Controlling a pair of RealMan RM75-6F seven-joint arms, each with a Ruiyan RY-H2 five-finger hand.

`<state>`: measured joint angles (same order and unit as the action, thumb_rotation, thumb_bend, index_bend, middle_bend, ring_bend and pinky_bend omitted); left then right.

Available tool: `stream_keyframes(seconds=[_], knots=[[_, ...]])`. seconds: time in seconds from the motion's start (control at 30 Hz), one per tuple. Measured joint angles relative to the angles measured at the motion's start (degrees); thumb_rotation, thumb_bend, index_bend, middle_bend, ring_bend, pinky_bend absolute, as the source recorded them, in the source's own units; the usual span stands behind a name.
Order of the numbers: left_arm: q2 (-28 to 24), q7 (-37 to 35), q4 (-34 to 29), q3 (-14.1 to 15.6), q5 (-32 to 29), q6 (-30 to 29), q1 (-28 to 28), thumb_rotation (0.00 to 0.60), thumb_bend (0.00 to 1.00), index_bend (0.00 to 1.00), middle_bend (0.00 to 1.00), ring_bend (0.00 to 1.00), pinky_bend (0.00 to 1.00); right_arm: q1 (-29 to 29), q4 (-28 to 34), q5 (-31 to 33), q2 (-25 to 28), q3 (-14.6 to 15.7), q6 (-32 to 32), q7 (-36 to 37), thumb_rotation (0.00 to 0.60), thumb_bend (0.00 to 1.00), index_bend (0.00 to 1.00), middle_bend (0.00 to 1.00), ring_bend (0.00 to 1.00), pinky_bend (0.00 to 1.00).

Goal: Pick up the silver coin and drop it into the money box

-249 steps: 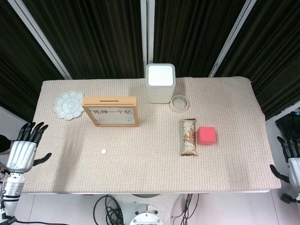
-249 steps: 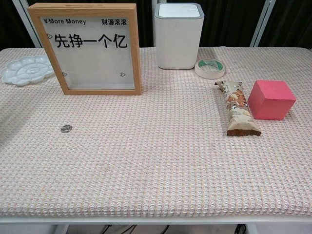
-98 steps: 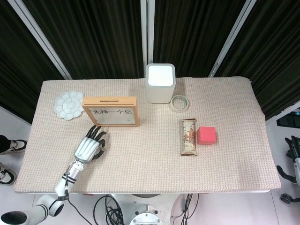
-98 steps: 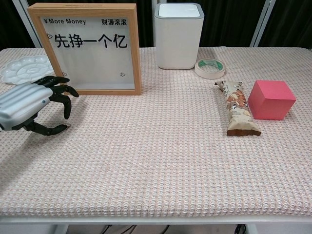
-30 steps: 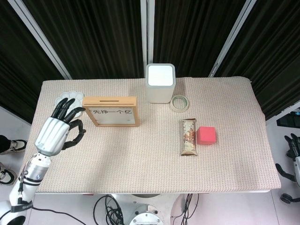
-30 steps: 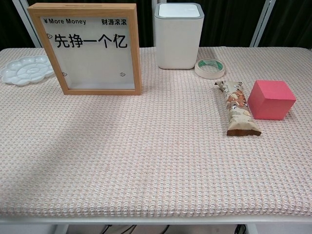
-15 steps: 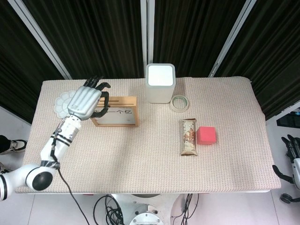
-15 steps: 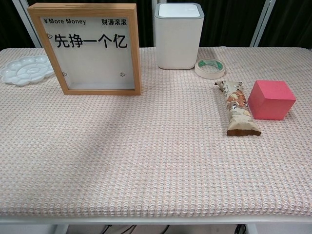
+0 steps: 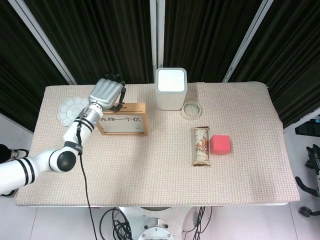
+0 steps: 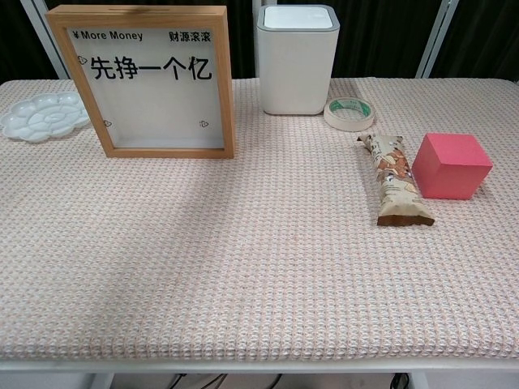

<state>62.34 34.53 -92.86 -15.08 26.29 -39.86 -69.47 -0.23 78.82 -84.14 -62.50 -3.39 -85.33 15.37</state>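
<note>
- Compared with half a second ago, the left hand (image 9: pixel 107 93) has moved a little further over the top edge of the money box (image 9: pixel 121 119), and its fingers are now curled down more toward the slot.
- The silver coin is not visible in either view; it no longer lies on the table (image 9: pixel 150 165) in front of the money box, where it lay at the start. I cannot tell whether it is in the hand or already inside the box.
- The chest view shows the money box (image 10: pixel 150 81) but not the left hand.
- The left hand is above the money box with fingers bent inward; whether they pinch something is hidden.
- The right hand (image 9: pixel 315 167) is far right of the money box, off the table and cut by the frame edge; its opening is unclear.
</note>
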Motion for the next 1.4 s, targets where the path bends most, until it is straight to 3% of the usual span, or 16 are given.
stream_keyframes(seconds=[0.17,0.67,1.4], knots=[[-1.56,-0.29,0.87,3.2,-1.5,3.13,-1.44,0.6,0.37,0.62,0.22,0.0,0.0,0.16,-0.02,0.3,0.07,-0.22,0.38,0.04,0.6,0.21,0.0,0.0,0.0,0.0],[-5.13,-4.22,0.93,8.54,-3.46,8.25,-5.59,0.6,0.38,0.62,0.22,0.0,0.0,0.55,0.52,0.54,0.16,-0.46,0.93,-0.8,0.6,0.21,0.0,0.0,0.0,0.0],[-4.45,-9.08,1.99,12.9,-2.46,8.13,-8.76,0.6,0.38,0.62,0.22,0.0,0.0,0.52,0.68,0.93,0.49,-0.68,1.04,-0.91,0.6,0.21,0.0,0.0,0.0,0.0]])
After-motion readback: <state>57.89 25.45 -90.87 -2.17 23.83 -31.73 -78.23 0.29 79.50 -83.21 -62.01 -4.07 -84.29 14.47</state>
